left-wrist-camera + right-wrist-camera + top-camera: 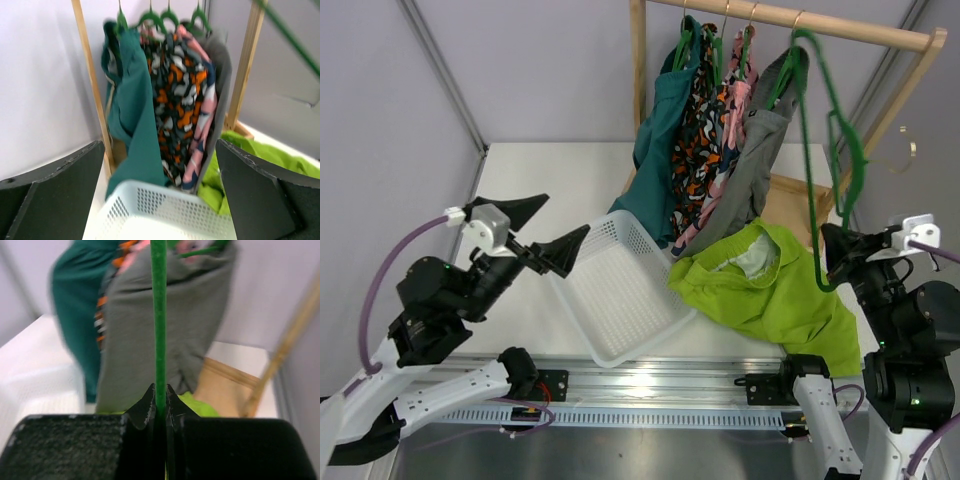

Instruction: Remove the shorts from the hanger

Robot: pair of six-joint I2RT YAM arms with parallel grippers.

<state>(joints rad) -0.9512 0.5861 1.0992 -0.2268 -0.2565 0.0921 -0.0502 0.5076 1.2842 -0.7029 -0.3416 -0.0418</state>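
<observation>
The lime green shorts lie crumpled on the table, below the rack and off the hanger. They show at the right edge of the left wrist view and as a small patch behind the right fingers. The empty green hanger is off the wooden rail. My right gripper is shut on its lower bar, and the thin green rod rises straight from the closed jaws. My left gripper stands wide open over the basket's left end, nothing between its fingers.
A white perforated basket sits tilted between the arms, its rim just under the left fingers. The wooden rack carries teal, patterned and grey garments on green hangers. Rack uprights stand at both sides.
</observation>
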